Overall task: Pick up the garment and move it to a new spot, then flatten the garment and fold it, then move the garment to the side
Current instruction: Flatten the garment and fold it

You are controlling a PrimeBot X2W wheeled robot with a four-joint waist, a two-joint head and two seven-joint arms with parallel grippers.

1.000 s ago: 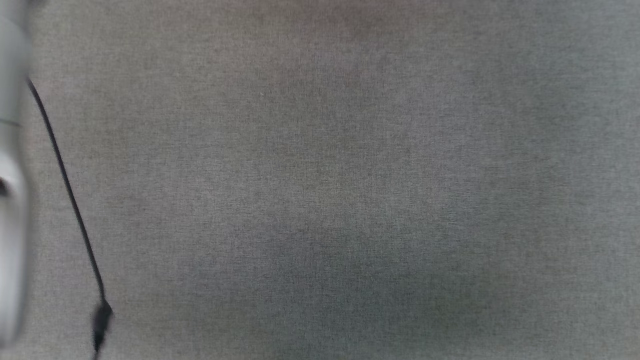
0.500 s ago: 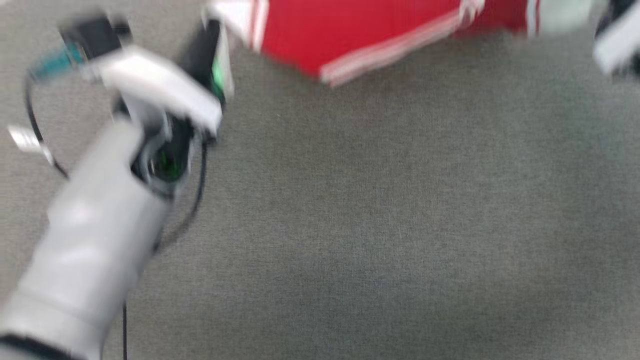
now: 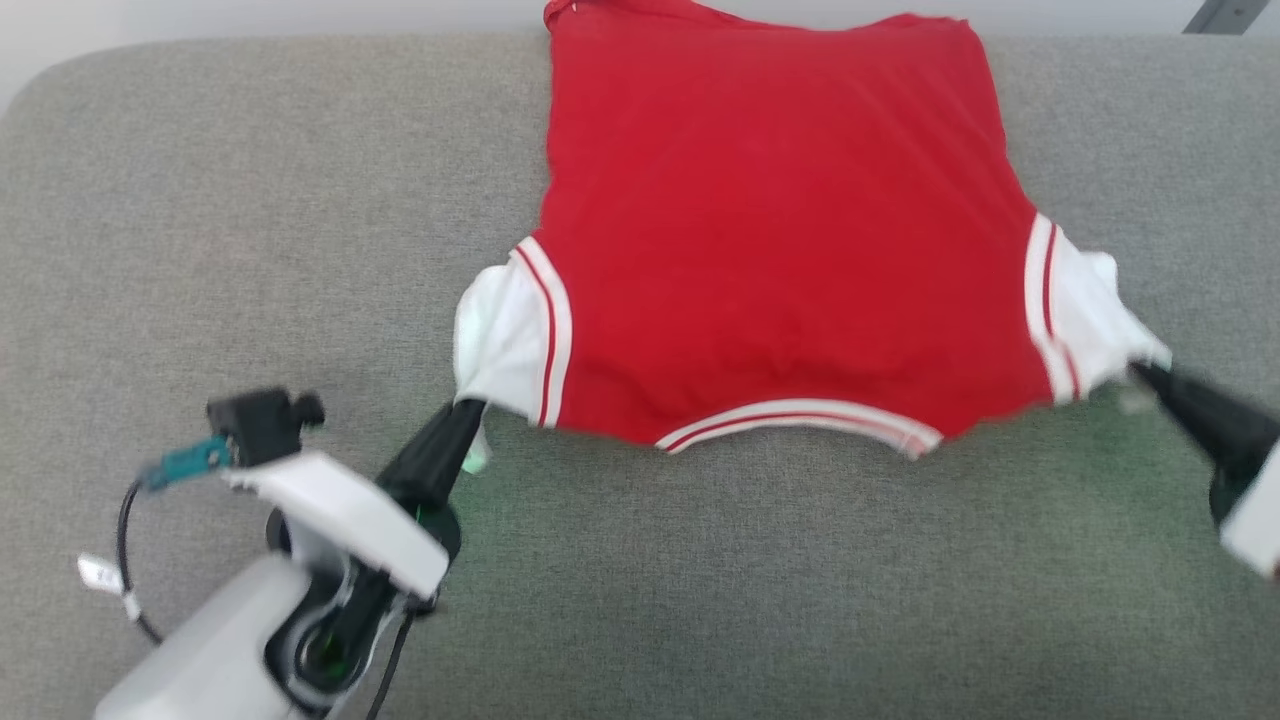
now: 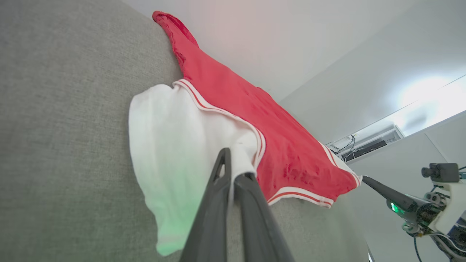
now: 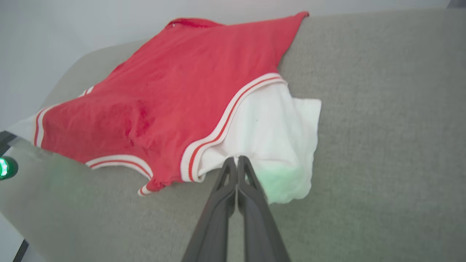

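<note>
Garment: the red garment lies spread flat in the far middle of the grey cloth-covered table. Its far edge reaches the table's far rim.
Near edge: a curved white band with a thin red stripe faces the robot.
Left sleeve end: white, bordered by red-and-white stripes, pulled out toward the near left and slightly bunched.
Right sleeve end: white, same stripes, drawn out to the near right.
Left claw: the left claw has its dark fingers pressed together on the lower corner of the left sleeve end. In the left wrist view white cloth sits pinched between them.
Right claw: the right claw pinches the tip of the right sleeve end. In the right wrist view its fingers meet at the sleeve's near edge.
Glow: a green tint falls on both sleeve ends near the fingertips.
Table: bare grey weave lies between the garment and the robot.
Cable: a black cable loops beside the left wrist.
</note>
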